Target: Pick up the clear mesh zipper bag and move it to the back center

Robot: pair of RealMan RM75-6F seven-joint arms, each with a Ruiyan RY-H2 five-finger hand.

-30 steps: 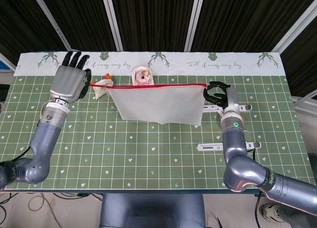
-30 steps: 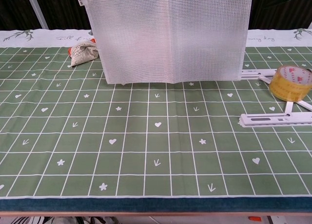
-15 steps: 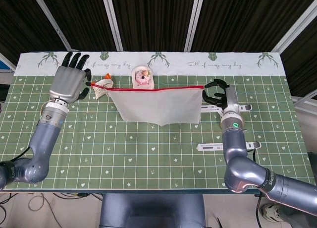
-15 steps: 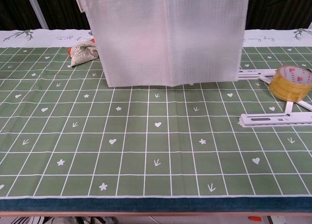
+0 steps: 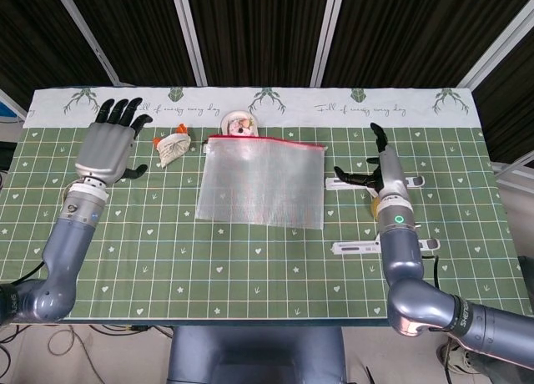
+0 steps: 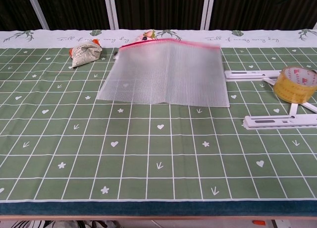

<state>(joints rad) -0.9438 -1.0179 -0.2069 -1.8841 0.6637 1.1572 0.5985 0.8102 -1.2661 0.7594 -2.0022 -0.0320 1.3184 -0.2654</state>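
Observation:
The clear mesh zipper bag (image 5: pixel 261 182) with its red zip edge is still falling onto the green mat at the back centre, also seen in the chest view as the clear mesh zipper bag (image 6: pixel 165 73), slightly blurred. My left hand (image 5: pixel 107 149) hovers left of the bag with fingers spread, holding nothing. Right of the bag, my right hand (image 5: pixel 377 169) is spread open and apart from it. Neither hand shows in the chest view.
A small cloth pouch (image 5: pixel 171 145) lies left of the bag. A pink-and-white object (image 5: pixel 239 125) sits just behind its zip edge. White metal brackets (image 6: pixel 280 120) and a yellow tape roll (image 6: pixel 295 83) lie at the right.
Both hands let go of the bag; it dropped from hanging stretched between them towards the mat. Both hands opened.

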